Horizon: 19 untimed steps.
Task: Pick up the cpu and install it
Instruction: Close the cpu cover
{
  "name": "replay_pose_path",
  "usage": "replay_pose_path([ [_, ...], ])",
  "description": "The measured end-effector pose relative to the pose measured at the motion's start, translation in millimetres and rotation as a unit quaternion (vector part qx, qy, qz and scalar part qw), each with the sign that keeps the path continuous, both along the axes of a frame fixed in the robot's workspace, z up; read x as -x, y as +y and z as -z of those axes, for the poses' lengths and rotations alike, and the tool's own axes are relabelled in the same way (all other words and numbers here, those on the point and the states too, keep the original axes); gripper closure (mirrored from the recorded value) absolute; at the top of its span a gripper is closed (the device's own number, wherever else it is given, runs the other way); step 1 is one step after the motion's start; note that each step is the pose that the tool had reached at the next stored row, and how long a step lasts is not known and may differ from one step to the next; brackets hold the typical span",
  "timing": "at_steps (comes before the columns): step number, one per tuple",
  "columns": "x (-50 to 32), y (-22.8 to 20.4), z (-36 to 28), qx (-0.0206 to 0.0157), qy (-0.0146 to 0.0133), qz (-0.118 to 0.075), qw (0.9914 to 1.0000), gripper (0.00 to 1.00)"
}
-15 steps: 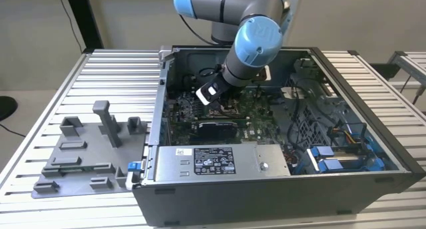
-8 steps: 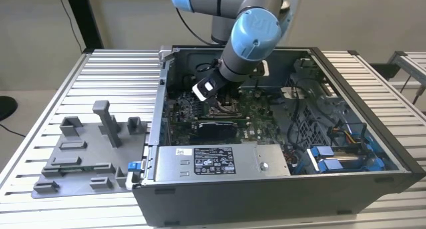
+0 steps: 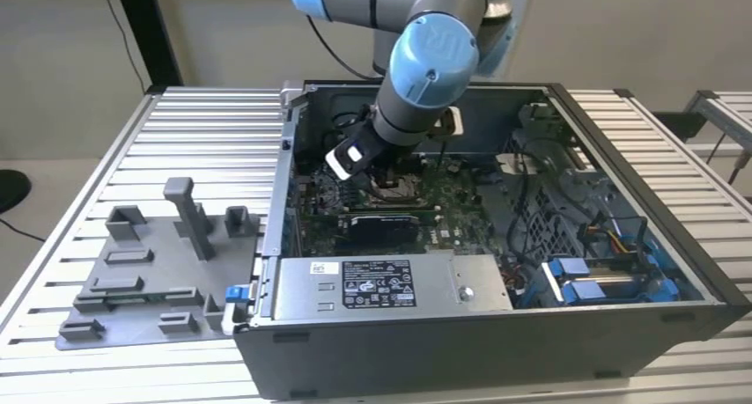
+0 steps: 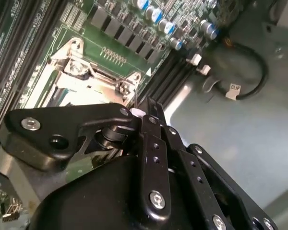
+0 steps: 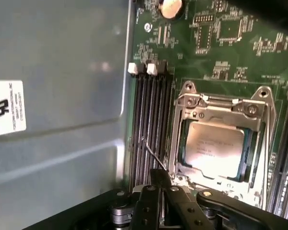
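The cpu, a small square chip with a pale silver top, lies flat inside the metal socket frame on the green motherboard. In the exterior view the socket frame sits in the middle of the open computer case, right under the arm's wrist. My gripper hangs just beside the socket, next to the memory slots. Its black fingers are drawn together around the thin wire socket lever. In the second wrist view the socket lever rises from my gripper, with the socket frame just beyond.
The open computer case lies on a slatted metal table. A silver power supply sits at the front and blue drive brackets at the exterior view's right. A grey fixture tray stands outside the case. Memory slots run along the socket.
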<state>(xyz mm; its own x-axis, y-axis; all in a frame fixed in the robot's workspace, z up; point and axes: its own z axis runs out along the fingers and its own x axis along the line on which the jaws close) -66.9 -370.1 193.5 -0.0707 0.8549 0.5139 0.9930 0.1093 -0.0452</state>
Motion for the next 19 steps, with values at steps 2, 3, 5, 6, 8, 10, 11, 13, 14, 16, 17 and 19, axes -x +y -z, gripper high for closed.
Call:
replay_pose_path([
  [2,4.7,-0.3,0.0,0.0000,-0.0003,-0.001,1.00000,1.00],
  [3,5.4,-0.6,0.0,0.0000,-0.0003,-0.001,1.00000,1.00],
  [5,5.9,-2.3,0.0,-0.0001,-0.0003,-0.001,1.00000,1.00],
  [6,6.2,-3.5,0.0,-0.0001,-0.0003,-0.001,1.00000,1.00],
  [8,7.2,-5.8,-0.1,-0.0001,-0.0003,-0.001,1.00000,1.00],
  [10,8.1,-7.6,0.0,-0.0001,-0.0004,-0.001,1.00000,1.00],
  [11,8.2,-7.6,0.0,-0.0001,-0.0004,-0.001,1.00000,1.00],
  [13,9.2,-7.2,-0.1,-0.0001,-0.0005,-0.001,1.00000,1.00],
  [14,10.9,-7.3,-0.7,-0.0001,-0.0005,-0.002,1.00000,1.00],
  [16,13.8,-7.2,-4.9,-0.0002,-0.0008,-0.002,1.00000,1.00],
  [17,14.3,-7.2,-8.1,-0.0001,-0.0008,-0.002,1.00000,1.00],
  [19,14.6,-7.2,-11.1,-0.0002,-0.0008,-0.002,1.00000,1.00],
])
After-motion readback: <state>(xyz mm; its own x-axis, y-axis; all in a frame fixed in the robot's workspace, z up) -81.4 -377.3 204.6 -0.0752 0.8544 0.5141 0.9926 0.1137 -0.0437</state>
